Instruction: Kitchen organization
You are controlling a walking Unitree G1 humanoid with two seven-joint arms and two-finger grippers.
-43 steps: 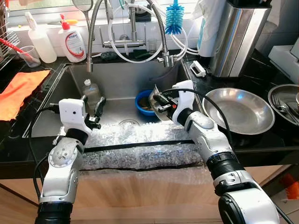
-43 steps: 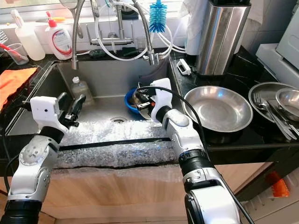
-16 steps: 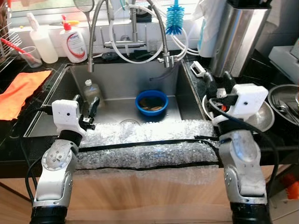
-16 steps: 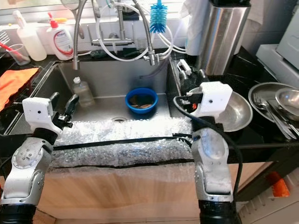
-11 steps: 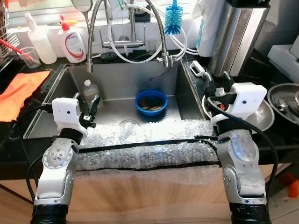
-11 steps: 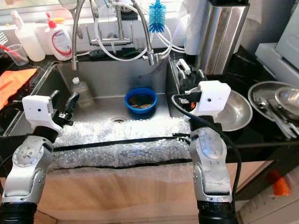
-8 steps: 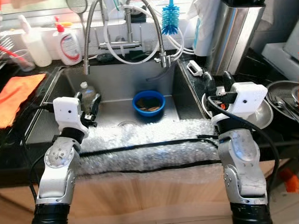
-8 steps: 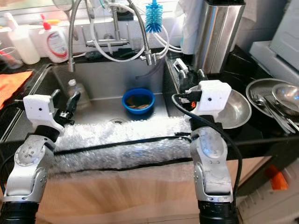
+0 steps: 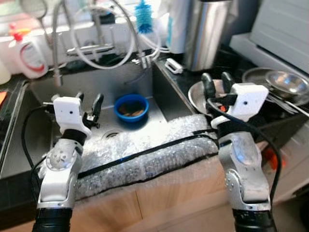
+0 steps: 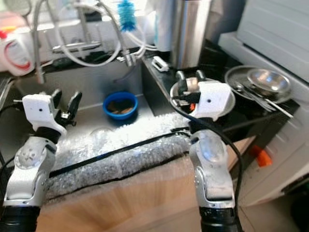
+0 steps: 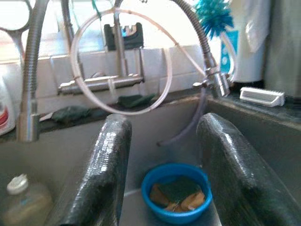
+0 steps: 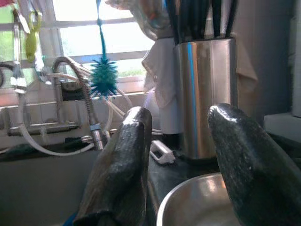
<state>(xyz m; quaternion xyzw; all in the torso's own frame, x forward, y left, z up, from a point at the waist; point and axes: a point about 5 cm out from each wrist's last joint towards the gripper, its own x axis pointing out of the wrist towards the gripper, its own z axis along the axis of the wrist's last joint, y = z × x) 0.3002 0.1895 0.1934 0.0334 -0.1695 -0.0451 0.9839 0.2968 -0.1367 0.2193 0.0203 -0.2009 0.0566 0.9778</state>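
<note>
**Inspector:** State the position of each gripper.

**Assistant:** The left gripper (image 9: 88,104) is raised above the sink (image 9: 159,99), fingers spread with nothing between them. The right gripper (image 9: 215,82) is raised over the counter, just before the steel pan (image 9: 195,95), fingers likewise parted and empty.

**Inspector:** Contents of the sink?

**Assistant:** A blue bowl (image 9: 130,107) sits on the sink floor near the drain, holding sponges or scraps; exact contents cannot be told. A small clear bottle (image 11: 26,202) stands in the sink's left part.

**Inspector:** Surroundings?

**Assistant:** Bubble wrap (image 9: 145,154) with black tape lines covers the sink's front edge. A blue bottle brush (image 10: 126,21) hangs by the faucet hoses. A steel utensil holder (image 12: 203,96) stands behind the pan. Further right, a tray of steel dishes (image 10: 263,79) rests on the counter.
</note>
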